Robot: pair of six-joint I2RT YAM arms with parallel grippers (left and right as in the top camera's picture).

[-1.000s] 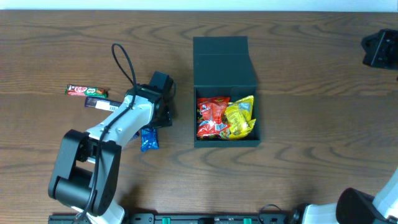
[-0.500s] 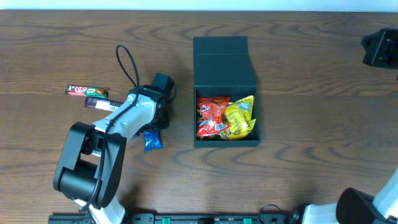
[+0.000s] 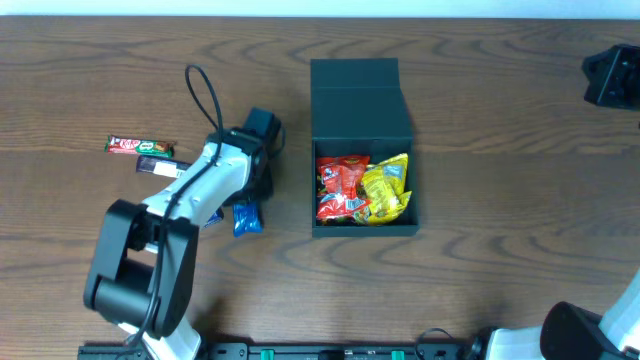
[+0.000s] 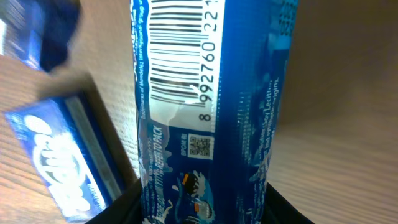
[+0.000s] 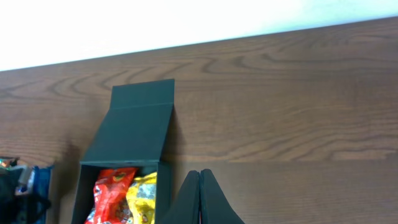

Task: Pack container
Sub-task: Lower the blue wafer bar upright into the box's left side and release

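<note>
Container (image 3: 365,229): dark matte box, lid (image 3: 360,110) open, snacks (image 3: 345,190) inside.
Left hand (image 4: 202,208): clamped on blue packet (image 4: 211,124); barcode (image 4: 180,62) only in wrist view.
Right hand (image 5: 199,199): together.

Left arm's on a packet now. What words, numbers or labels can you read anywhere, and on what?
"8 992760 221": under the barcode on the blue packet.
Its small print and QR code: too blurred to read.
Second blue packet: white lettering blurred.
Red bar, red packet and yellow packet in the container: too small.
</note>
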